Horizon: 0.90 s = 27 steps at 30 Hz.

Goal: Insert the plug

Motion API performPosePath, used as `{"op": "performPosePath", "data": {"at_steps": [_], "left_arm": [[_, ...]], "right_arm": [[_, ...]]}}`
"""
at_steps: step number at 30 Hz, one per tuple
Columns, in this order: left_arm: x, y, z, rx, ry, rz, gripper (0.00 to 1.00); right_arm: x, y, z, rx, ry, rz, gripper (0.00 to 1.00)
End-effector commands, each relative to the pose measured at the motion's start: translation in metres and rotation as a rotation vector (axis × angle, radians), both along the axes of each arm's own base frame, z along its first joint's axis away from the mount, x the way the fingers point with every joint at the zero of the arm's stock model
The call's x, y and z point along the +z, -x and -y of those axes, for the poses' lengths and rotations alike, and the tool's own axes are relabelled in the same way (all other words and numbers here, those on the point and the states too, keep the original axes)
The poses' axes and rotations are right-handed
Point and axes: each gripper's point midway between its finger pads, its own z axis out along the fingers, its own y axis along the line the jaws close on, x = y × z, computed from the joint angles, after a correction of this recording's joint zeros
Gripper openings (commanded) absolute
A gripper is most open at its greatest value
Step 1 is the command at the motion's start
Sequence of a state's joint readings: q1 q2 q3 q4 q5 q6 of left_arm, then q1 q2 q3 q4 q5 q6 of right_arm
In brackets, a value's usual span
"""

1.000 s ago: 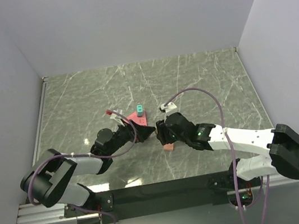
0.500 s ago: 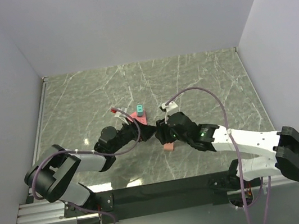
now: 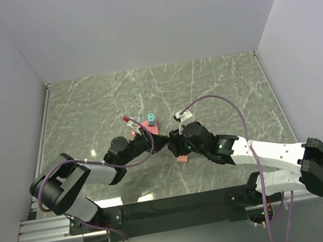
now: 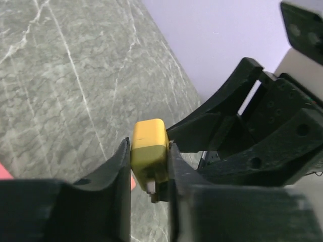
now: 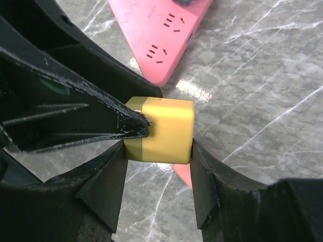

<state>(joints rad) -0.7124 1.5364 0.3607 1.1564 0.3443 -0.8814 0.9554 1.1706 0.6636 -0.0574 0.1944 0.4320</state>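
Note:
The plug (image 5: 164, 131) is a small yellow block with metal prongs, hanging above the table between both arms. My right gripper (image 5: 157, 147) is shut on its sides. My left gripper (image 4: 148, 151) is shut on the same plug (image 4: 149, 143), its prongs pointing back toward the wrist. The left fingers (image 5: 75, 116) press in from the left in the right wrist view. The pink power strip (image 5: 161, 30) lies flat just behind, sockets up. From above, the left gripper (image 3: 159, 144) and right gripper (image 3: 171, 145) meet tip to tip, hiding the plug.
On the pink power strip (image 3: 147, 126) a teal plug (image 3: 150, 117) stands upright. A small pink block (image 3: 182, 159) lies on the marble table (image 3: 217, 81) under the right wrist. Purple cables loop over both arms. Grey walls enclose the table.
My left gripper moved right to meet the right gripper, and its jaws closed from wide open onto the yellow plug. The right gripper has kept its grip.

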Motion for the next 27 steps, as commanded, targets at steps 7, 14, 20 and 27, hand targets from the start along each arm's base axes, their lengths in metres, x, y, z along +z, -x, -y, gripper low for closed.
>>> {"op": "performPosePath", "data": {"at_steps": [7, 14, 20, 27], "left_arm": [[0.012, 0.013, 0.015, -0.125, 0.069, 0.040, 0.01], [0.017, -0.013, -0.005, -0.051, 0.047, 0.075, 0.00], [0.032, -0.014, -0.022, -0.013, 0.043, 0.112, 0.00], [0.055, 0.014, -0.026, -0.103, 0.101, 0.183, 0.00]], "right_arm": [[0.030, -0.007, -0.012, 0.025, -0.076, 0.087, 0.29], [0.045, 0.002, -0.007, 0.087, -0.086, 0.111, 0.85], [0.052, 0.019, 0.002, 0.149, -0.121, 0.119, 0.92], [0.075, 0.027, -0.004, 0.238, -0.315, 0.166, 0.92]]}}
